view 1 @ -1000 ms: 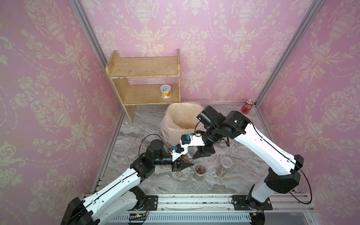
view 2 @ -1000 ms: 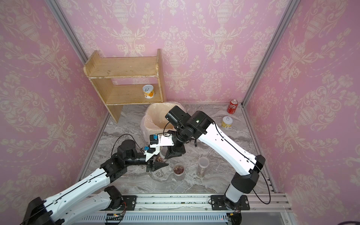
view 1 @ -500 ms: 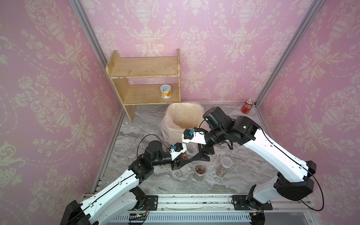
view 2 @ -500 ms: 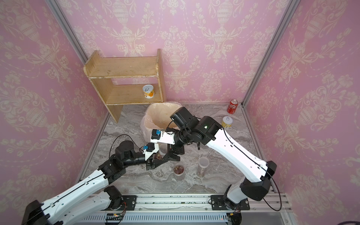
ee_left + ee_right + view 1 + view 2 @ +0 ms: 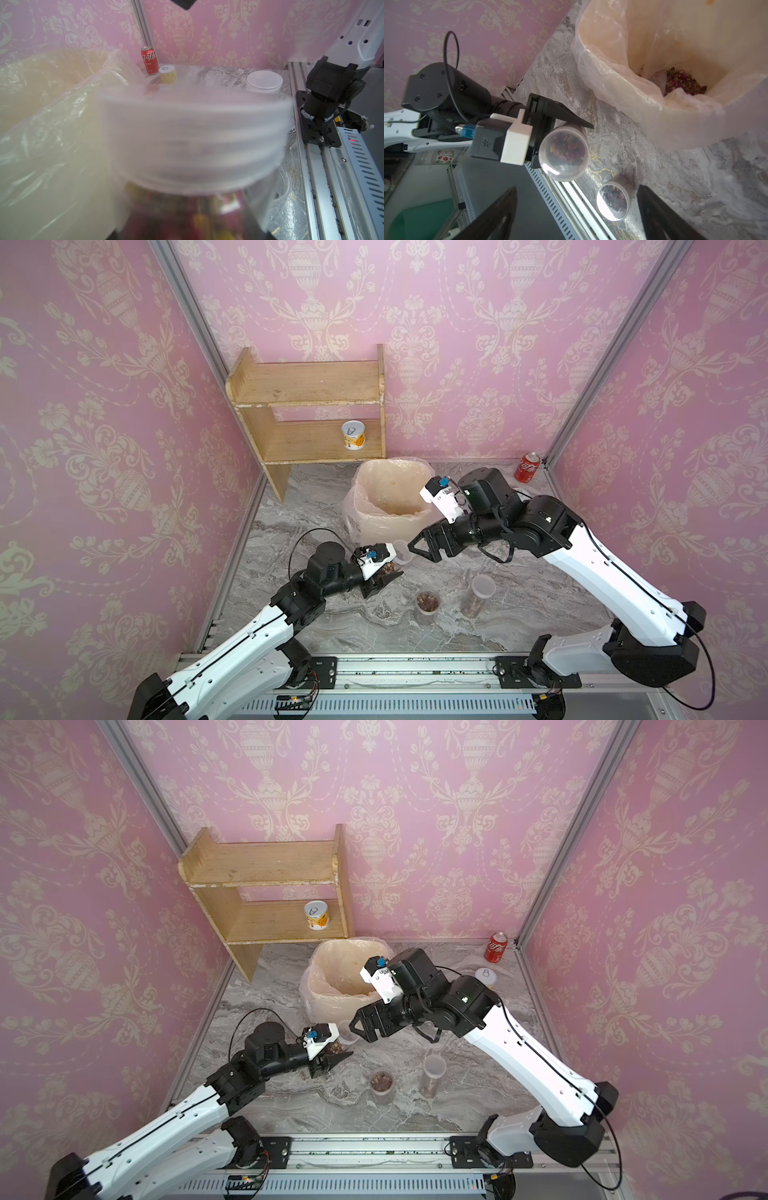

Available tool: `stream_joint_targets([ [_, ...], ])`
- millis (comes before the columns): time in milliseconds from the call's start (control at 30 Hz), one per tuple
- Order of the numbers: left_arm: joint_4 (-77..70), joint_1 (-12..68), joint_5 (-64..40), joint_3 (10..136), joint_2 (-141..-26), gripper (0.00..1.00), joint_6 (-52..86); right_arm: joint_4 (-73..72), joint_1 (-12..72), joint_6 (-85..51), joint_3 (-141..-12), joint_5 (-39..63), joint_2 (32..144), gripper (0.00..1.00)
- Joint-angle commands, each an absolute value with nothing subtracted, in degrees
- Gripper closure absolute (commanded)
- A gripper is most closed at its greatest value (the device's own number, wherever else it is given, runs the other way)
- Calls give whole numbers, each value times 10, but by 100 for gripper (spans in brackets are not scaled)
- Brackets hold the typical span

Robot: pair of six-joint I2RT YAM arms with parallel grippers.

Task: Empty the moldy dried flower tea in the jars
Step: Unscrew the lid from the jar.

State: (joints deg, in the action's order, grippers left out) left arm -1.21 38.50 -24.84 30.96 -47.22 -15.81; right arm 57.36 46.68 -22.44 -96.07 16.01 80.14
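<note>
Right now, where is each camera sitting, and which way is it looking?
Top views: up high over the rail, looking down at the marble table; both arms show in both top views.
Left wrist: on the left arm, facing the lined bin and cola can past the held jar, blurred close; its own fingers are not clear.
Right wrist: on the right arm, facing the left gripper; the right gripper frames the view with open fingertips.
Shared: both wrist views show the held jar and lined bin.

The table (image 5: 374, 626) is seen whole from high in front in both top views. Jar (image 5: 563, 153) and bin (image 5: 52, 104) are shared close-up by the wrist views.
</note>
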Motion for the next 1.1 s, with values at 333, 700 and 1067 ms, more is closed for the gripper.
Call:
stream_joint_targets([
  [333,-6,388,-237,316,-468,94,-172,543,478,-325,-955,201,862,13],
  [700,-13,388,-240,314,-468,93,-167,535,496,-325,-955,223,883,23],
  [1067,-13,388,-249,310,-469,93,-159,564,501,-288,-978,201,900,44],
])
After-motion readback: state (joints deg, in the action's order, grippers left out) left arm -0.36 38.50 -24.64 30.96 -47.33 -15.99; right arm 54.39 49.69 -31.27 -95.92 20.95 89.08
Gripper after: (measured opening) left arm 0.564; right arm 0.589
